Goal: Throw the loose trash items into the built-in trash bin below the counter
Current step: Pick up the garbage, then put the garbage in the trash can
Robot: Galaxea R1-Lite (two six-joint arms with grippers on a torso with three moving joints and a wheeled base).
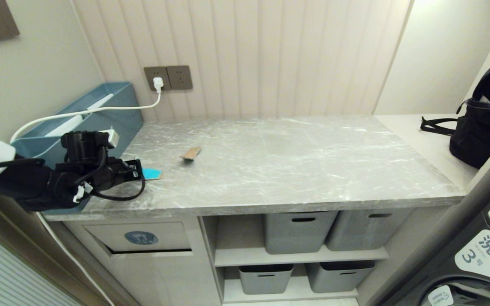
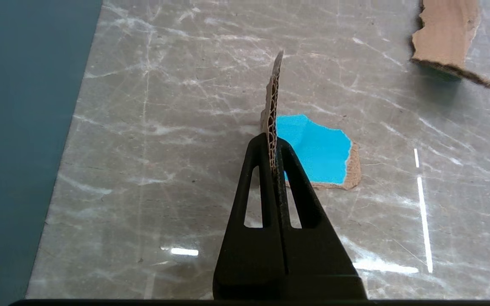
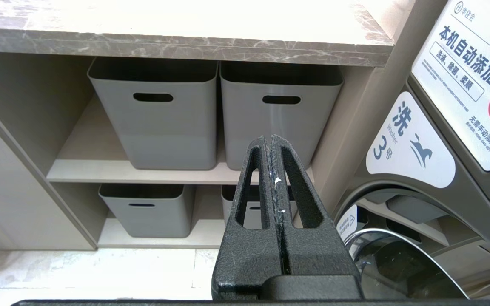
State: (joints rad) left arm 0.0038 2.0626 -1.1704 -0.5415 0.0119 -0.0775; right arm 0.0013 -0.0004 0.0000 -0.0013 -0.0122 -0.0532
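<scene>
Robot arm and hands, matte black throughout

The left arm (image 1: 36,185) is black and chunky, carrying a cylindrical black camera housing on top and looping black cables at the wrist, with small white tags or clips near the joint. The left hand (image 2: 274,146) has two tapered black fingers, each pierced by a long triangular slot. The right hand (image 3: 270,142) is built alike, its textured black fingers flecked with small white specks along the inner seam.

2 cardboard scraps are on the counter (image 1: 296,161), a grey slab with white veining. Scrap 1 (image 2: 313,153), teal-blue face up, lies by an upright cardboard edge pinched in the left hand. Scrap 2 (image 1: 191,153), brown face up, lies apart. The built-in trash bin (image 1: 143,239) sits below the front edge, its flap tilted ajar.
</scene>
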